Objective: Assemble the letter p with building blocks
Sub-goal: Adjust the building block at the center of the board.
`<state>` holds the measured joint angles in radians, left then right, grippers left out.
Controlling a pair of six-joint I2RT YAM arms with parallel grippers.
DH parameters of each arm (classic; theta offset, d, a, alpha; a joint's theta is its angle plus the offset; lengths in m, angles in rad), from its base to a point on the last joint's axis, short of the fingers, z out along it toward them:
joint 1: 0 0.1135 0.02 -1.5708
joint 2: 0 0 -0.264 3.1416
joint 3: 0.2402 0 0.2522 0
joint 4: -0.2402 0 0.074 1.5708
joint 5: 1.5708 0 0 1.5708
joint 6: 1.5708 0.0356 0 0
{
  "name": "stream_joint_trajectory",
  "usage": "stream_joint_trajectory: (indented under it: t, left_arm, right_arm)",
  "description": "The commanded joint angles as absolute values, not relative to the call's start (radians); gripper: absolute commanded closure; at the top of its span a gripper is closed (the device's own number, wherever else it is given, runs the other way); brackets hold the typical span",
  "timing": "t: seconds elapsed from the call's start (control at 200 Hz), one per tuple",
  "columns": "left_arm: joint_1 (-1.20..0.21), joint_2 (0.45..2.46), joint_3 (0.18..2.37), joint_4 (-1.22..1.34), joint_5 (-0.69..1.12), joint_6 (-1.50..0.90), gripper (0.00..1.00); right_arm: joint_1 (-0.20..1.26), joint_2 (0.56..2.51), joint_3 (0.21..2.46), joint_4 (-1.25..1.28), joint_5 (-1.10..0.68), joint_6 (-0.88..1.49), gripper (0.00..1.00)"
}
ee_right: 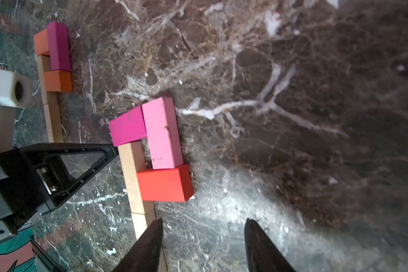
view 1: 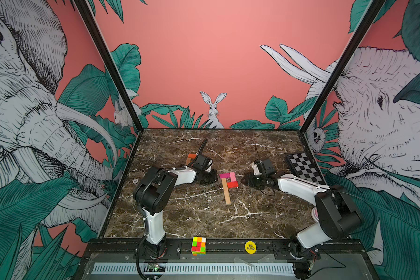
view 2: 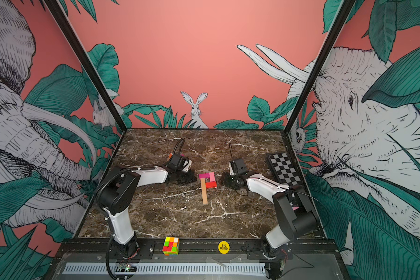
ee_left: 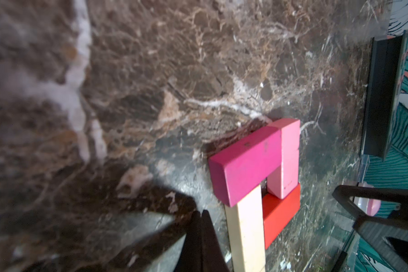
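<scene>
Pulling away carelessly, you could skew the building blocks (view 1: 232,177): right jaws, spread and empty, hover near the red block (ee_right: 165,183); left jaws, pressed together, sit just beside the tan stem (ee_right: 132,174).

Building blocks (view 1: 232,176), lying flat, touching, forming P

2 arms (view 1: 182,175): white links, black joints, corrugated black cables, apparently triangular fingers (ee_right: 68,148).

My left gripper (ee_left: 199,220) rests pinched closed just left of the building blocks (view 1: 232,177); my right gripper (ee_right: 204,222) hangs just right of them, jaws parted, empty
</scene>
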<state>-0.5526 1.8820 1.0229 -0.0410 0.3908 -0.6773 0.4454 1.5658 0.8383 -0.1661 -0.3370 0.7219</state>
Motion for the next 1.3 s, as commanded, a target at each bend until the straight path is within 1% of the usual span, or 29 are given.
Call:
stream_joint_trajectory:
  t: [0.0,0.12,0.28,0.86,1.295]
  left_arm:
    - [-0.546,1.902,1.053,-0.103,0.361,-0.658,1.00]
    - [-0.545,1.922,1.073,-0.116,0.369,-0.644,0.99]
    - [-0.546,1.936,1.090,-0.125,0.371,-0.635,0.99]
    - [-0.548,1.973,1.104,-0.111,0.391,-0.638,0.99]
    - [-0.548,1.982,1.094,-0.100,0.396,-0.641,0.99]
  right_arm:
    - [0.437,1.626,0.890,-0.129,-0.393,0.697,0.37]
    - [0.430,1.675,0.916,-0.100,-0.426,0.699,0.34]
    - [0.424,1.717,0.939,-0.074,-0.449,0.702,0.34]
    - [0.420,1.852,1.067,-0.076,-0.492,0.704,0.34]
    - [0.420,1.905,1.115,-0.083,-0.505,0.700,0.34]
